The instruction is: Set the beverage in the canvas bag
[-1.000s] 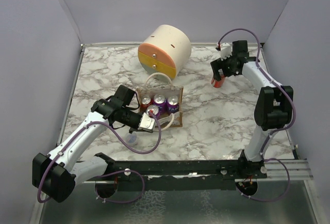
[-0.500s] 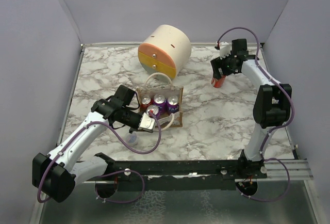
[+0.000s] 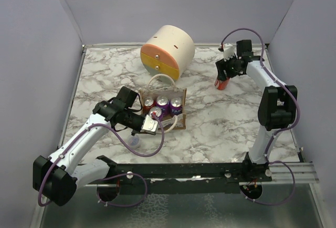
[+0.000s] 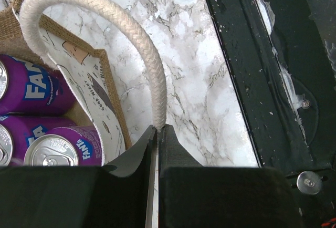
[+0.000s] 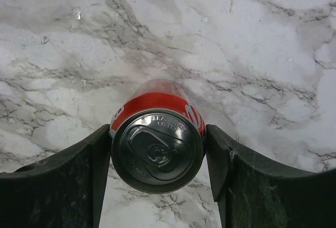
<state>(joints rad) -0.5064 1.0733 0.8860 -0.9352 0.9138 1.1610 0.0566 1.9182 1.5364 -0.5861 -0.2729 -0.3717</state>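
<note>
The canvas bag (image 3: 179, 123) stands mid-table, tan-brown, with white loop handles, and holds several purple Fanta cans (image 3: 162, 102). My left gripper (image 3: 154, 125) is at the bag's near side, shut on a white rope handle (image 4: 142, 33). In the left wrist view its jaws (image 4: 157, 129) pinch the rope beside the bag's wall (image 4: 113, 99) and the purple cans (image 4: 58, 146). A red beverage can (image 3: 221, 84) stands upright at the back right. My right gripper (image 3: 225, 75) is over it. In the right wrist view both fingers press the sides of the can (image 5: 157, 152).
A large cream cylinder with orange and yellow drawers (image 3: 167, 50) stands at the back behind the bag. A small pale round object (image 3: 134, 143) lies on the marble near the left arm. The black base rail (image 4: 262, 81) runs along the near edge. Grey walls enclose the table.
My right gripper has shifted slightly back and to the right over the red can. The left arm, the bag and the can have not moved.
</note>
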